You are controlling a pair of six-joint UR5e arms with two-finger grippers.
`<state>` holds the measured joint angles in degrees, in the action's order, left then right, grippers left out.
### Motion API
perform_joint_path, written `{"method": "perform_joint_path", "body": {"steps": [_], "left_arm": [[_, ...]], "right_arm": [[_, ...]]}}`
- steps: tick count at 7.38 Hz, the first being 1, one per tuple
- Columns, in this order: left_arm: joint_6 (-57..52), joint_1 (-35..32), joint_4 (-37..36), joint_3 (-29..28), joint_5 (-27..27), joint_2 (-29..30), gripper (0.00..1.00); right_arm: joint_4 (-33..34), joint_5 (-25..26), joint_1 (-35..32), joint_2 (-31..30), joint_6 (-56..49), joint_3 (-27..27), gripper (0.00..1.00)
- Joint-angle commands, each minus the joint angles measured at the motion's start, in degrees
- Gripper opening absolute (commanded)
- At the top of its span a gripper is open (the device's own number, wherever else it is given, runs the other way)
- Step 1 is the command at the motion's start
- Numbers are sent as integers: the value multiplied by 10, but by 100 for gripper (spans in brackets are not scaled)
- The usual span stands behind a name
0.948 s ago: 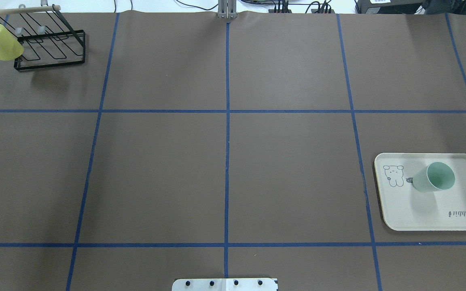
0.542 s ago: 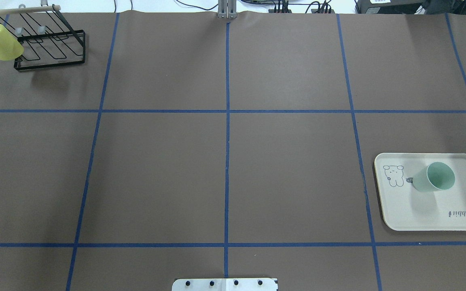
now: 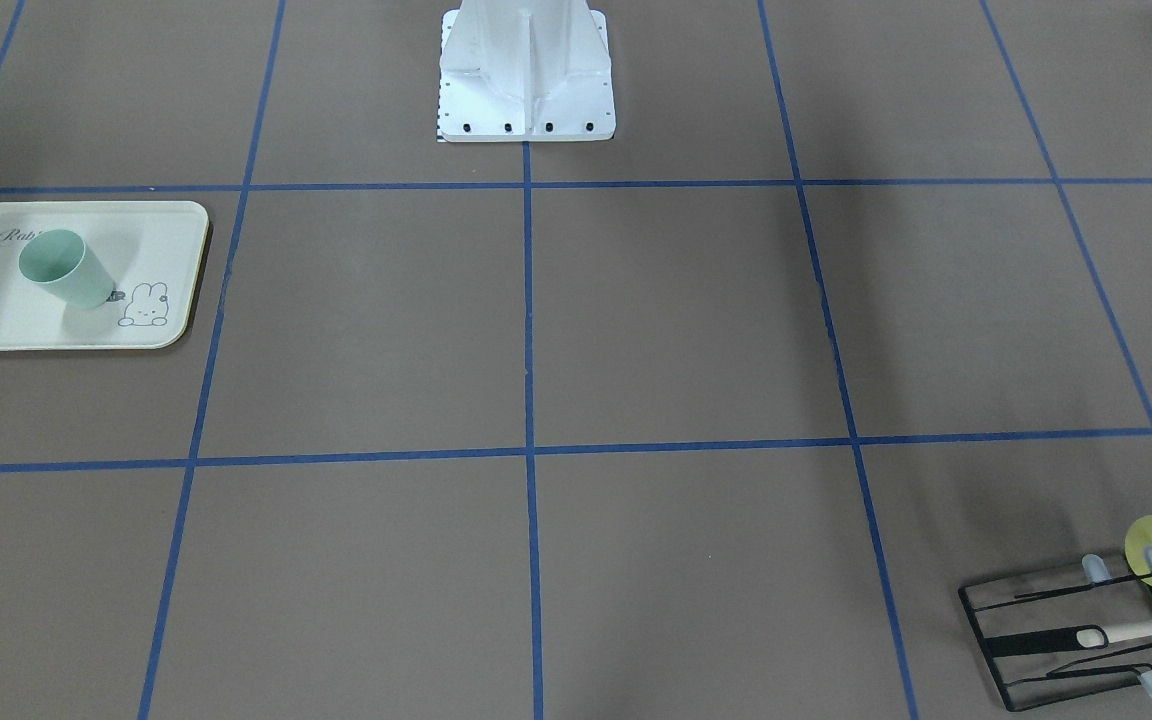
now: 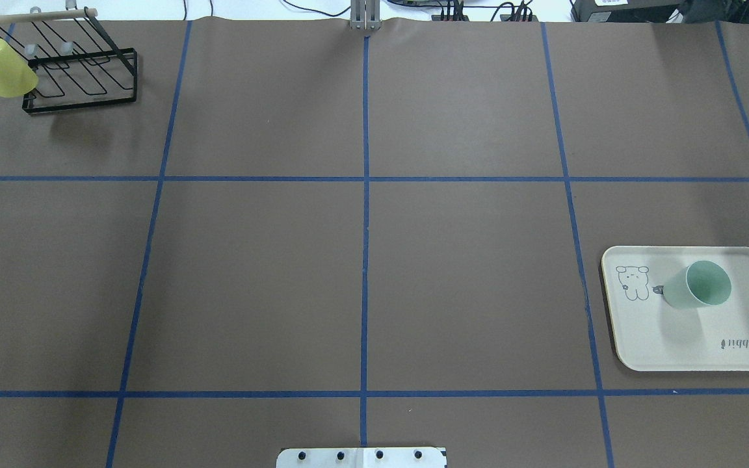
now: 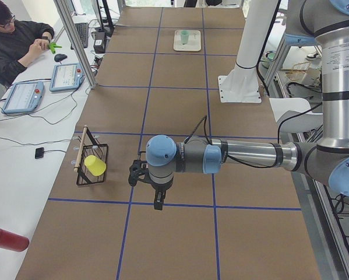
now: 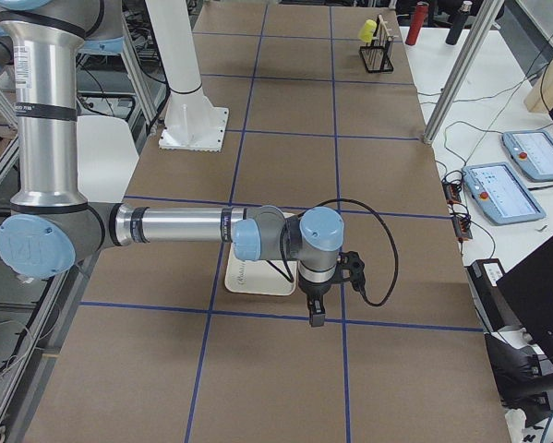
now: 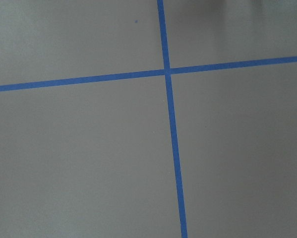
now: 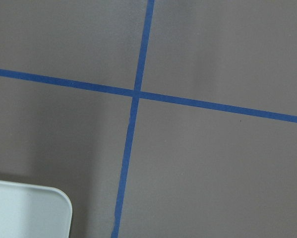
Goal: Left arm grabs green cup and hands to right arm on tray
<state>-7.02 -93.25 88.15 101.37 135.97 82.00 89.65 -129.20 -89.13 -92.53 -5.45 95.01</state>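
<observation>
Brown gridded table (image 4: pixel 465 279), cream tray (image 4: pixel 738 351) just beside the right gripper (image 6: pixel 315 316), well apart from the left gripper (image 5: pixel 157 203); either's fingers, open or closed, I cannot tell. On it the cup (image 4: pixel 696 286) stands upright: likely light, stiff, slick plastic; pinch across its rim wall.

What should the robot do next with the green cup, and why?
Probably nothing more than rest, I'd guess. The green cup stands upright on the tray, mouth up, and neither pincer touches it. The left pincer hangs far off, and the right pincer hangs just past the tray's corner.
</observation>
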Motion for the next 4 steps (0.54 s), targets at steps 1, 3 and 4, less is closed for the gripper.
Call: {"method": "perform_joint_path", "body": {"steps": [1, 3, 4], "left_arm": [[0, 0, 0, -1, 0, 0, 100], [0, 0, 0, 0, 0, 1, 100], [0, 0, 0, 2, 0, 1, 100]], "right_arm": [[0, 0, 0, 0, 0, 0, 100], [0, 0, 0, 0, 0, 0, 100], [0, 0, 0, 0, 0, -1, 100]]}}
